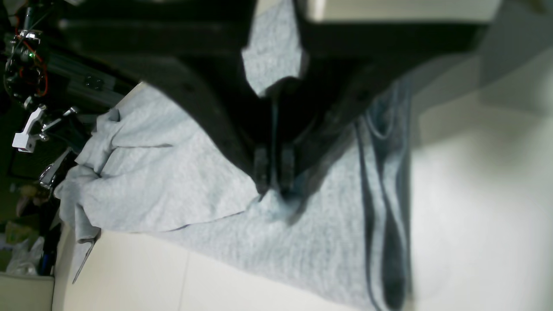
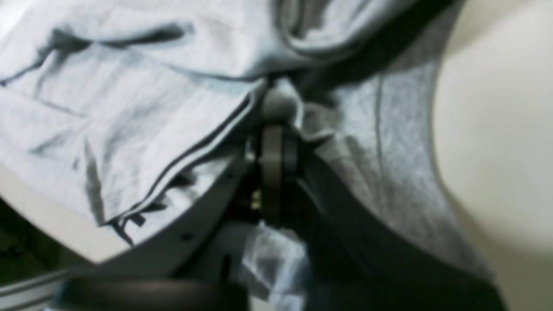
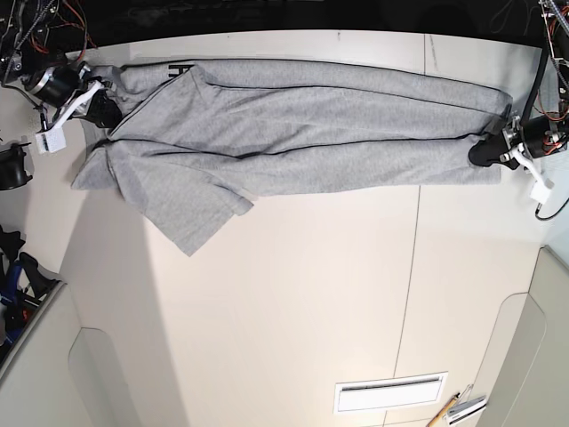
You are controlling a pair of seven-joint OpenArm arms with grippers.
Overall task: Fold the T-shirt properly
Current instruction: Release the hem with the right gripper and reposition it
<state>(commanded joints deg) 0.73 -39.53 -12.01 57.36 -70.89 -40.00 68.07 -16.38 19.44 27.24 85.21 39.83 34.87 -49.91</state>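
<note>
Cream and smooth, spreads under everything as the tabletop (image 3: 284,302), with thin seams running across. Across its far part, stretches out in heather grey as the T-shirt (image 3: 311,111), long and narrow, reaching from one arm to the other. Runs in lengthwise layers with fairly straight edges towards the left arm; bunches and creases near the right arm, with a flap slanting towards the near side. Shows a scrap of black lettering by the upper fold, close to the bunched end. At the near edge, right of centre in the base view, shows up as a white rectangular panel (image 3: 389,394) with a dark outline. At the neater end, pinches a bit of grey cloth near the edge in the left jaws (image 1: 273,170), pressed nearly together. At the bunched end, grips a gathered ridge of cloth in the right jaws (image 2: 280,134), closed tightly. Close beside the panel, lies as an orange, slender pencil-like item (image 3: 442,414), pointing obliquely.
</note>
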